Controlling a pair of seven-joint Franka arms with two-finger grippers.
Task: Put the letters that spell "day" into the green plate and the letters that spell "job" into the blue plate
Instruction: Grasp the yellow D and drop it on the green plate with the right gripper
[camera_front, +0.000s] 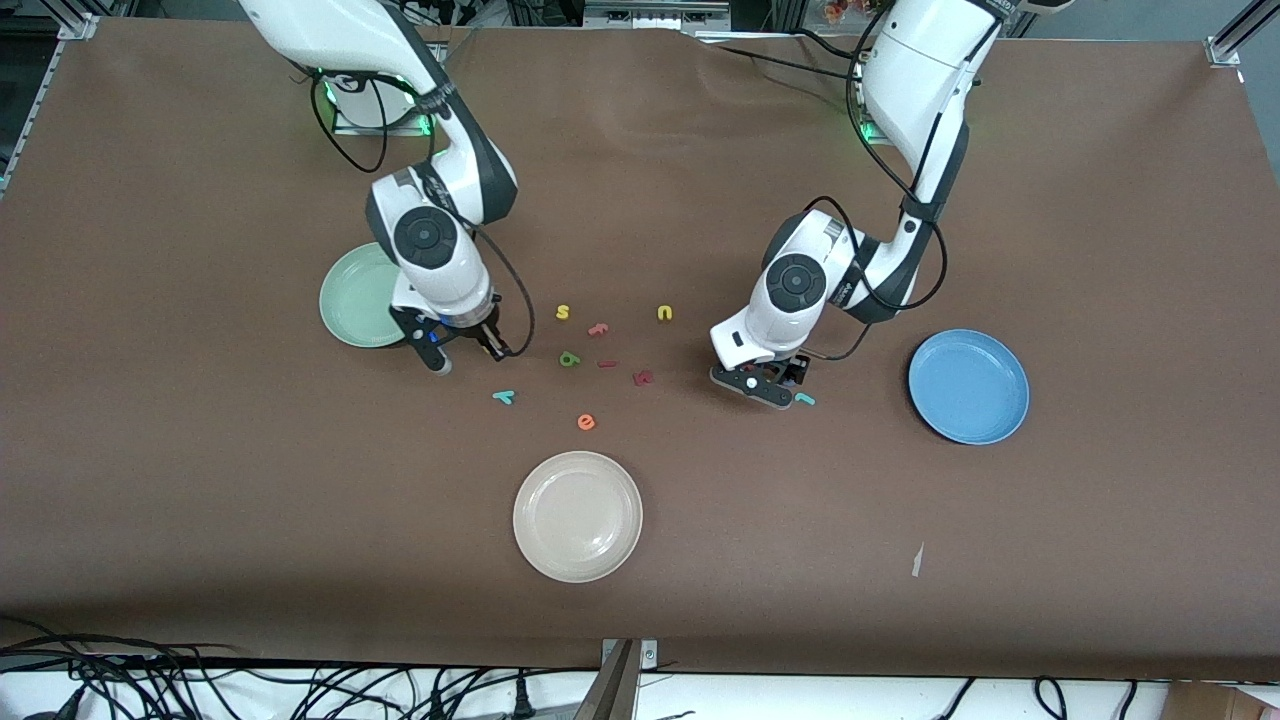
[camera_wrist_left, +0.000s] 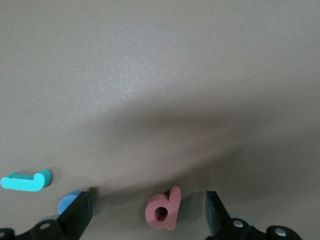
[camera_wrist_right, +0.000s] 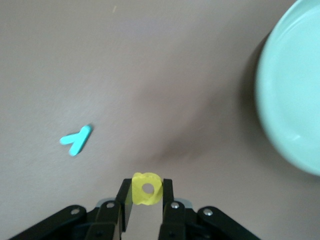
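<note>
right gripper (camera_wrist_right: 146, 200) pinched yellow "d" (camera_wrist_right: 145, 188) beside green plate (camera_front: 352, 300); left gripper (camera_wrist_left: 147, 212) gaped wide around pinkish-red "b" (camera_wrist_left: 164, 210), not gripping.

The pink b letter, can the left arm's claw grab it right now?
Probably yes. The left claw is open, with one finger on each side of the pink b, and nothing sits between them. A blue letter lies just outside one finger and does not block it.
</note>
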